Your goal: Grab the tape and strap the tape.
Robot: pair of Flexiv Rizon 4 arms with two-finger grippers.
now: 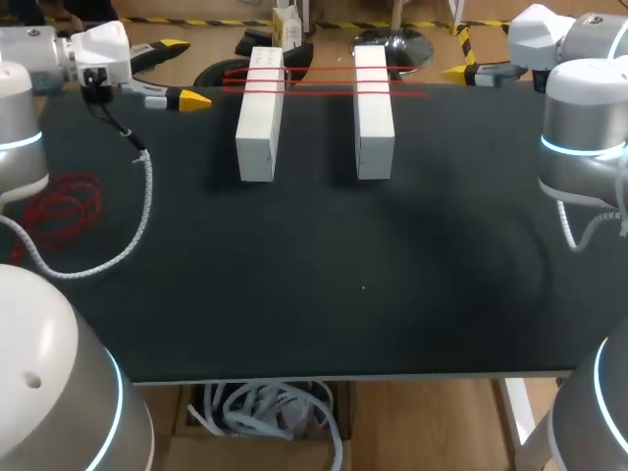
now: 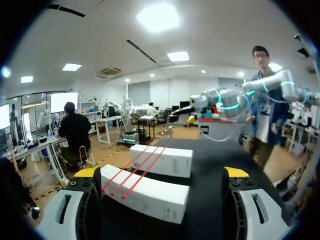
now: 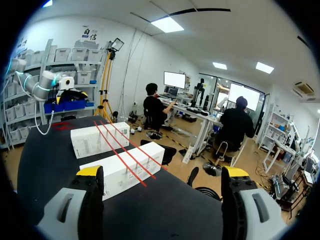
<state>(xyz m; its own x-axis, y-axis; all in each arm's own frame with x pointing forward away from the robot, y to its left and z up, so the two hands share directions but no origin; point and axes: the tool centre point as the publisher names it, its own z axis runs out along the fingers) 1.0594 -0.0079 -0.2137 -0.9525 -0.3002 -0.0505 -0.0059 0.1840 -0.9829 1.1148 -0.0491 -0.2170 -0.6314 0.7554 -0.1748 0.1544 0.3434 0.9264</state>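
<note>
A loose tangle of red tape (image 1: pixel 64 211) lies at the 9 o'clock edge of the black counter (image 1: pixel 324 294), just beside the base of the left arm (image 1: pixel 20 118). A coiled white cable (image 1: pixel 145 201) hangs from that arm's wrist and curves over the counter at the tangle's 3 o'clock side.

The left gripper (image 1: pixel 184 74) sits at about 10 o'clock on the counter and points toward the blocks. Its fingers stand wide apart with nothing held. In its wrist view the nearer block lies ahead of the gap without touching either yellow tip.

Two long white blocks stand side by side near 12 o'clock, apart and roughly parallel. The left block (image 1: pixel 260 118) is at 11 o'clock and the right block (image 1: pixel 373 113) is just past 12. Three thin red tape strands (image 1: pixel 324 80) run straight across the tops of both blocks at their far ends, and stick out a little beyond each.

The right gripper (image 1: pixel 461 71) is at about 2 o'clock, by the far edge, aimed back at the blocks. Its fingers are also spread wide and hold nothing, and in the right wrist view the blocks lie ahead of it.
</note>
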